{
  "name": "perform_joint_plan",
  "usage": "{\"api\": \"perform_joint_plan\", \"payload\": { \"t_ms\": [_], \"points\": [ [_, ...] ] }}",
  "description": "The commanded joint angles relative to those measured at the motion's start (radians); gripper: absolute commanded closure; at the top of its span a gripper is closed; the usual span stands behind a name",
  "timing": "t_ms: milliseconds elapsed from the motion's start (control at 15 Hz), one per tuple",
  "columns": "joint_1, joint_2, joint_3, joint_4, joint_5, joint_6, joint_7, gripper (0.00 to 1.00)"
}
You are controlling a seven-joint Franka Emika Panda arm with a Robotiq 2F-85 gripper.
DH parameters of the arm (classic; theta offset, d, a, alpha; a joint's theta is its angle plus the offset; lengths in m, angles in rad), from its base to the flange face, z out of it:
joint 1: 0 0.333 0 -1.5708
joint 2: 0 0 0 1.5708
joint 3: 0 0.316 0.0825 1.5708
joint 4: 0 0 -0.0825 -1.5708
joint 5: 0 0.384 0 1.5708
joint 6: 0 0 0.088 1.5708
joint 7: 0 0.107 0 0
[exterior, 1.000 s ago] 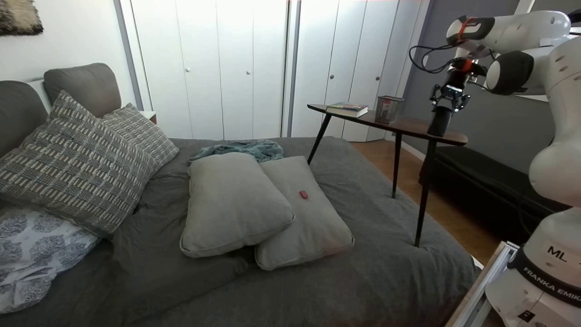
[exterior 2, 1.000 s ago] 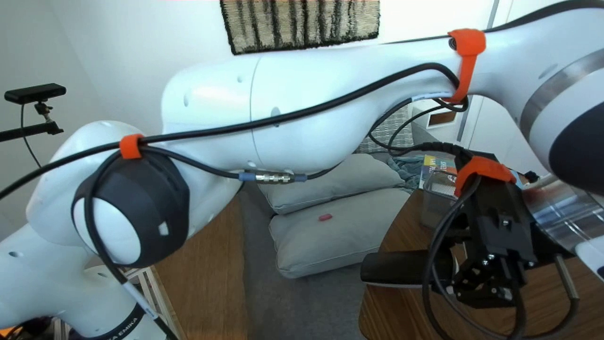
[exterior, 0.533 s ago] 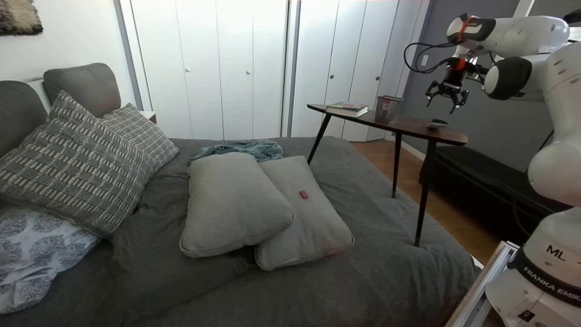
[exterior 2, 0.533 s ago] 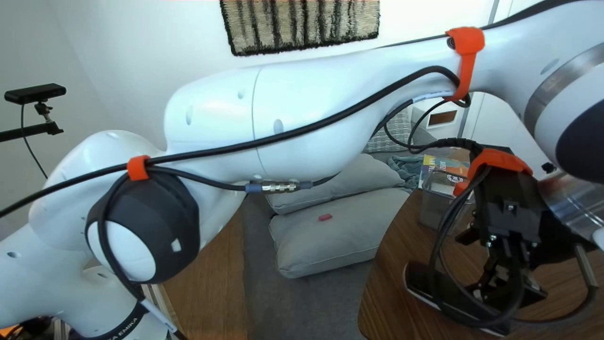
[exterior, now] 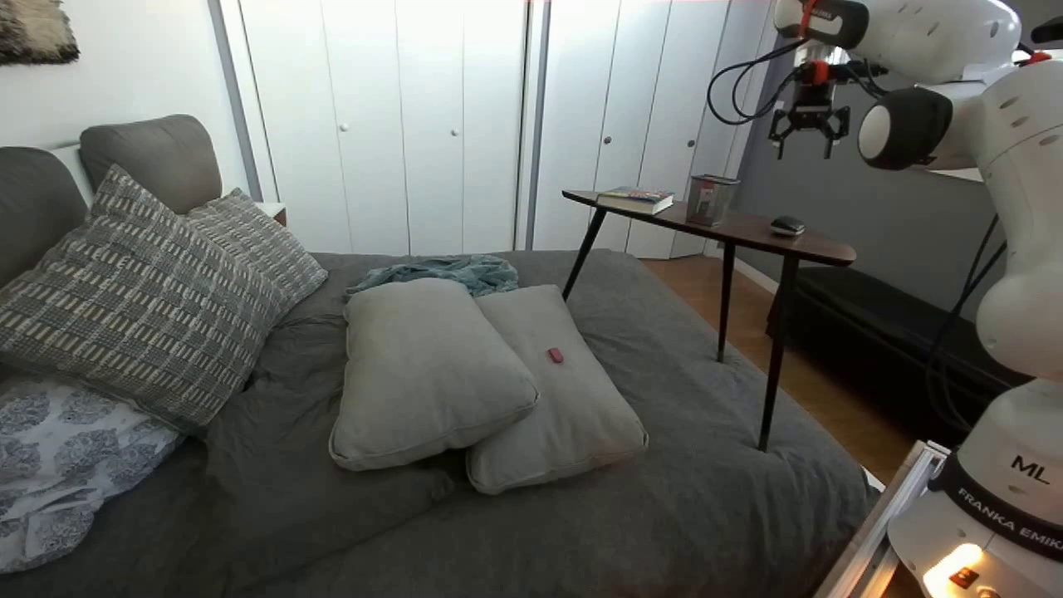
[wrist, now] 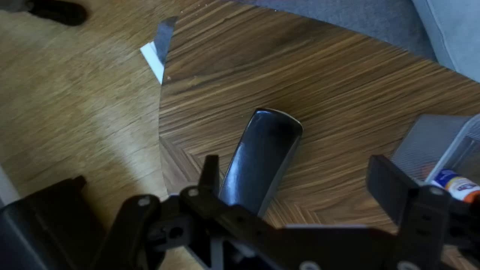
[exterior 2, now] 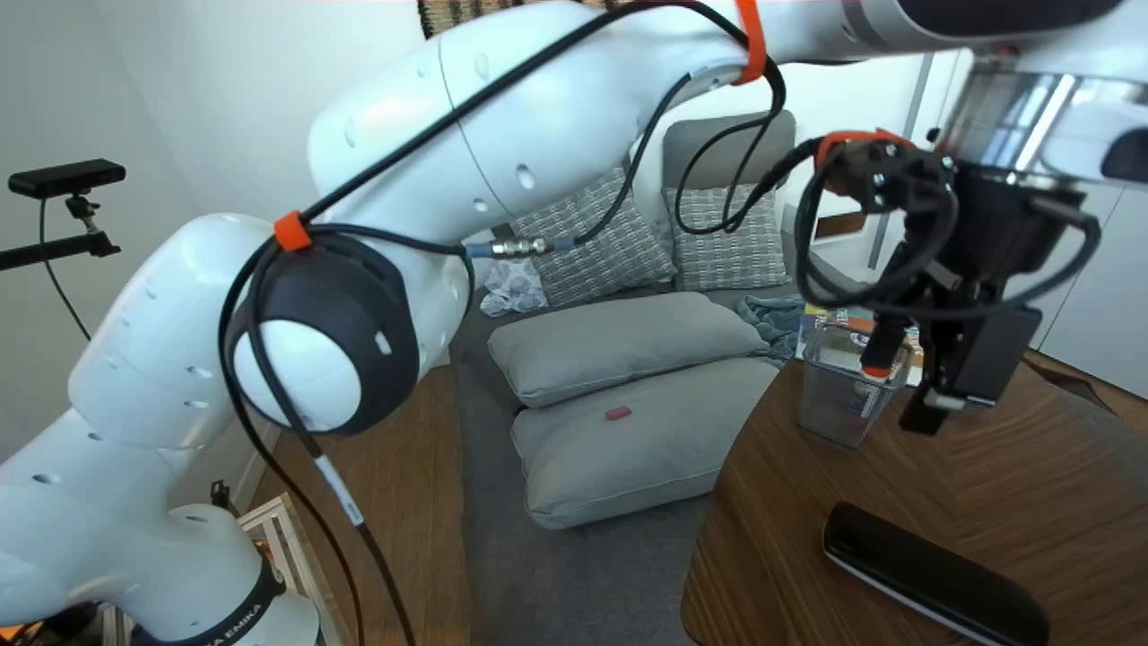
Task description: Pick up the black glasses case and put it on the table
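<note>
Bin (exterior 2: 821, 404) on tabletop (exterior 2: 771, 507) holds tube (wrist: 455, 183) (orange end, blue-white label); case (exterior 2: 933, 574) lies apart from it, tool (exterior: 804, 153) spread above.

You count one brown wooden-topped table (exterior 2: 771, 511); on it, one glossy black oblong glasses case (exterior 2: 933, 574), one colourful-covered book (exterior: 635, 200) and one see-through rectangular container (exterior 2: 830, 408); near it, two plain grey pillows (exterior: 432, 374); farther from it, two patterned grey-white cushions (exterior: 137, 299).
</note>
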Motion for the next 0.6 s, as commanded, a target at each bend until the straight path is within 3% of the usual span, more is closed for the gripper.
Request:
{"api": "perform_joint_plan", "payload": {
  "t_ms": [0,467,533],
  "points": [
    [0.120,-0.071,-0.029,-0.002,-0.125,-0.013,-0.091,0.00],
    [0.306,-0.141,0.003,0.000,-0.178,0.047,-0.278,0.00],
    [0.284,-0.136,-0.004,-0.016,-0.158,0.035,-0.212,0.00]
  ]
}}
